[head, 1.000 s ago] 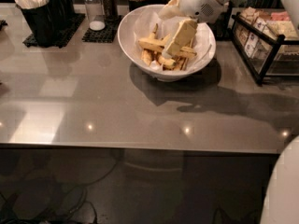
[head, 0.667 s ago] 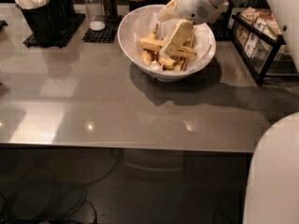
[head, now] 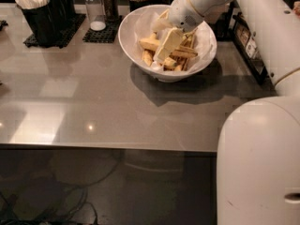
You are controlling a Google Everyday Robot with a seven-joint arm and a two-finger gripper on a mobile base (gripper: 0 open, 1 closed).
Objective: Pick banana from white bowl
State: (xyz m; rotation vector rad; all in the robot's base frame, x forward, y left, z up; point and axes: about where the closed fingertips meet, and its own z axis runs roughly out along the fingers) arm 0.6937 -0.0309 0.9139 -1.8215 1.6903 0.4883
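Note:
The white bowl (head: 136,46) stands at the back middle of the grey counter, lined with crumpled white paper and holding several yellow bananas. The long banana (head: 161,45) with brown streaks lies across the middle of the pile. My gripper (head: 165,48) reaches down into the bowl from the upper right, its pale fingers (head: 168,42) over the bananas in the middle of the bowl. The white wrist above hides the bowl's back rim and part of the fruit.
Black cups with white plastic cutlery and a salt and a pepper shaker (head: 96,6) on a black mat stand at the back left. A black wire rack (head: 248,41) stands right of the bowl. My white arm (head: 262,163) fills the right foreground.
The arm's white body has come much further into view at the lower right. The gripper has stayed in the bowl over the bananas.

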